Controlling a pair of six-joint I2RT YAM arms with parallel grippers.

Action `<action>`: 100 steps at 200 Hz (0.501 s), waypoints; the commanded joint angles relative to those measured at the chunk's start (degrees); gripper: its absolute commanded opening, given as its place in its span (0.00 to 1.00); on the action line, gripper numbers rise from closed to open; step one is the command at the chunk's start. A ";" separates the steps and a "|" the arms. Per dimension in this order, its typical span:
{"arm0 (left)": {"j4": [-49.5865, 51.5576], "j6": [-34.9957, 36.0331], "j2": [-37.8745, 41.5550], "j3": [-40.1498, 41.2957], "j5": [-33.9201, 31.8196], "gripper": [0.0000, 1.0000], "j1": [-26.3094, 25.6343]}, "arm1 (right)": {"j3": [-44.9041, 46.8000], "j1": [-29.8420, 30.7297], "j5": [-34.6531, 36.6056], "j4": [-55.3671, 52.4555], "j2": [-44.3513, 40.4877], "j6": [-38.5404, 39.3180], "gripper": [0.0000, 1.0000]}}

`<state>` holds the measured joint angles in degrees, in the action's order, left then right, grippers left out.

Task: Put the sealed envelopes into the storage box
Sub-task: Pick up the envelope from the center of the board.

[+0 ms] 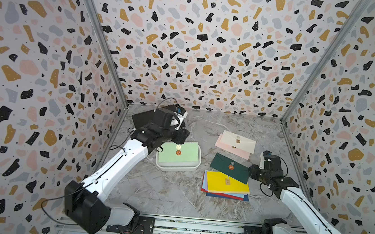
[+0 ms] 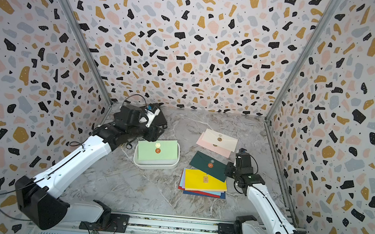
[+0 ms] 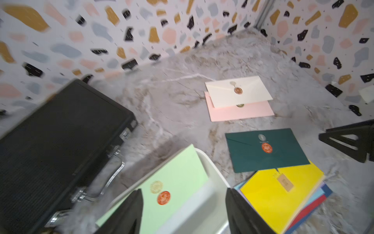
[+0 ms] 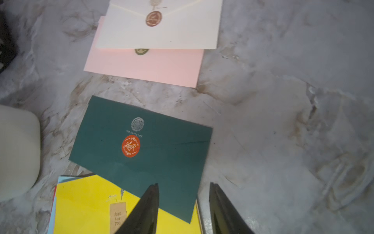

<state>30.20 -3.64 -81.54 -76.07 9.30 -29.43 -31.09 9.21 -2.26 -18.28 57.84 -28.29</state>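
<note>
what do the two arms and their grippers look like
Both the left arm and right arm have white shells with a black slot line, black joints and bases, and thin black cables looping off. The left gripper and right gripper have matte black fingers tapering to points.

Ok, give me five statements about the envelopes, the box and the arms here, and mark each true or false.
1. The light green envelope lies across the storage box. True.
2. The cream envelope lies under the pink envelope. False: the cream one lies on top of the pink.
3. The dark green envelope overlaps the yellow envelope. True.
4. The right tool grips the dark green envelope. False: it stands open, holding nothing.
5. The black briefcase stands open. False: it is shut.
</note>
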 commanded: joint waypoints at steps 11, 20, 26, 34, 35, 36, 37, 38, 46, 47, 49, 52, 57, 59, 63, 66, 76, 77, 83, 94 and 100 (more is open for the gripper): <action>13.27 -3.35 -17.70 -13.37 -1.52 0.52 -11.07 | 1.36 -3.69 -3.88 1.71 2.84 -5.47 0.48; 14.88 -3.47 -22.23 -16.82 -2.28 0.49 -13.14 | 1.59 -4.65 -5.16 2.38 4.23 -6.42 0.49; 16.03 -3.66 -25.00 -19.18 -2.15 0.47 -14.04 | 1.92 -5.12 -6.17 3.22 5.16 -6.94 0.49; 17.37 -4.49 -28.22 -22.05 -1.89 0.44 -14.85 | 2.34 -5.58 -7.06 4.22 6.31 -7.64 0.50; 17.40 -4.64 -28.58 -22.25 -1.95 0.44 -14.95 | 2.39 -5.60 -7.19 4.35 6.49 -7.69 0.50; 17.42 -4.81 -28.94 -22.53 -1.98 0.44 -15.04 | 2.46 -5.65 -7.25 4.59 6.62 -7.76 0.50; 17.43 -4.98 -29.29 -22.75 -1.95 0.44 -15.08 | 2.58 -5.67 -7.33 4.71 6.73 -7.88 0.50; 17.44 -5.06 -29.64 -23.00 -1.84 0.43 -15.11 | 2.60 -5.73 -7.46 4.82 6.92 -7.90 0.50; 17.52 -6.10 -32.13 -25.01 -1.05 0.40 -15.44 | 2.90 -6.02 -8.51 5.79 7.89 -8.24 0.50; 17.57 -6.15 -32.56 -25.27 -0.91 0.39 -15.46 | 2.93 -6.08 -8.62 5.89 8.07 -8.30 0.51; 17.80 -6.26 -33.27 -25.84 -0.63 0.39 -15.52 | 3.02 -6.06 -8.85 6.04 8.31 -8.34 0.51; 18.18 -6.44 -34.24 -26.67 -0.24 0.38 -15.63 | 2.97 -6.15 -9.16 6.22 8.67 -8.41 0.51; 18.90 -6.63 -35.79 -27.96 0.04 0.37 -15.74 | 3.13 -6.22 -9.48 6.47 9.13 -8.53 0.51; 19.12 -6.64 -36.37 -28.40 0.09 0.37 -15.74 | 3.14 -6.27 -9.57 6.50 9.37 -8.51 0.51; 19.67 -6.73 -37.45 -29.17 0.03 0.36 -15.84 | 3.10 -6.31 -9.63 6.55 9.73 -8.52 0.51; 20.00 -6.80 -38.03 -29.82 -0.06 0.35 -15.91 | 3.16 -6.39 -9.68 6.64 9.93 -8.56 0.51; 21.24 -7.16 -40.44 -31.15 0.08 0.34 -15.91 | 3.55 -6.56 -10.44 7.61 10.72 -8.54 0.51; 21.32 -7.21 -40.63 -31.24 0.13 0.33 -15.92 | 3.61 -6.61 -10.59 7.76 10.80 -8.54 0.51; 21.40 -7.32 -41.53 -31.37 0.43 0.33 -15.84 | 3.75 -6.74 -11.50 8.31 11.33 -8.60 0.51; 21.08 -7.63 -42.89 -30.98 0.14 0.32 -15.86 | 4.04 -6.95 -12.54 9.02 12.21 -9.09 0.51; 20.67 -7.74 -43.49 -30.60 0.10 0.31 -15.84 | 4.32 -6.97 -13.31 9.82 12.73 -9.43 0.51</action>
<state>48.01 -9.85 -123.48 -105.62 9.10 -45.74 -27.46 2.63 -11.90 -11.51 69.47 -36.05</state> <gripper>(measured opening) 0.321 0.506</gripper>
